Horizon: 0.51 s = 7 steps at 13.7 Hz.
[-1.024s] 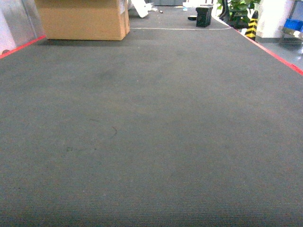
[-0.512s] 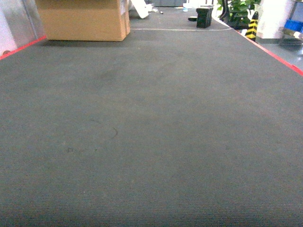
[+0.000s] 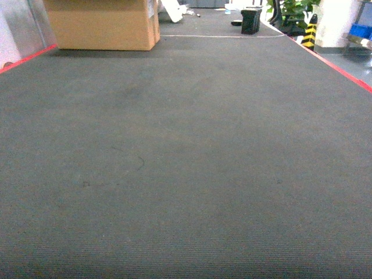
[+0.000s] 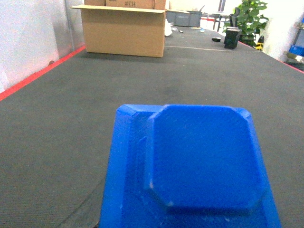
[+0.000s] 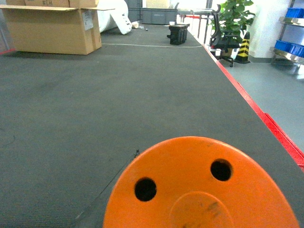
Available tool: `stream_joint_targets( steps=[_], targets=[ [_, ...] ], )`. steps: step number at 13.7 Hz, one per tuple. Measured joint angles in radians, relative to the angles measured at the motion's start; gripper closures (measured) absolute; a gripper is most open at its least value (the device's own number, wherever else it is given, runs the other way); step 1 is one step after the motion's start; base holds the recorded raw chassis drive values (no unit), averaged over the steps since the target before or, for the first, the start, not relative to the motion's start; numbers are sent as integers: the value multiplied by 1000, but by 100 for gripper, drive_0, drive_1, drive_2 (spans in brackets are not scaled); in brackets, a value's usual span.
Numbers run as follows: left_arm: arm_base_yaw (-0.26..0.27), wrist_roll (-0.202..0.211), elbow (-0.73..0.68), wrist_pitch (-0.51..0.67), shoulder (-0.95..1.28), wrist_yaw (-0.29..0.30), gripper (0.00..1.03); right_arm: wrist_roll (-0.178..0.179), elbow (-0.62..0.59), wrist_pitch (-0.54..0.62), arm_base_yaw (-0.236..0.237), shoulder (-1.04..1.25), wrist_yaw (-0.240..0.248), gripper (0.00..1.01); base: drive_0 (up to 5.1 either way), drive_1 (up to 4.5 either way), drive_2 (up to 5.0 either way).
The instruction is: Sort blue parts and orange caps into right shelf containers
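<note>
A blue part [image 4: 199, 161], a flat block with a raised octagonal face, fills the lower half of the left wrist view and hangs above the carpet; it hides the left gripper's fingers. An orange cap [image 5: 199, 190], a round disc with two dark holes, fills the bottom of the right wrist view and hides the right gripper's fingers. Blue crates [image 5: 289, 47] sit on a metal shelf far off at the right edge, and show again as blue crates [image 3: 361, 29] in the head view. Neither arm shows in the head view.
Dark grey carpet [image 3: 186, 151] stretches ahead, edged by red tape [image 3: 337, 64] on the right and left. A large cardboard box [image 3: 102, 23] stands far left. A black box [image 3: 250, 19], a plant, an office chair [image 5: 223, 40] and a striped cone [image 5: 243, 47] stand far right.
The head view has barely shifted; the carpet marks and the far box sit a few pixels lower.
</note>
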Motion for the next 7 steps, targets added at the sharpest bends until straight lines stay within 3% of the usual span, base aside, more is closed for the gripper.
stream_joint_targets(
  steps=[4, 7],
  targets=[
    [0, 0, 0, 0, 0, 0, 61, 0, 0, 0, 0, 0, 0, 57, 0, 0, 0],
    [1, 0, 0, 0, 0, -2, 61, 0, 0, 0, 0, 0, 0, 57, -167, -167, -167]
  ],
)
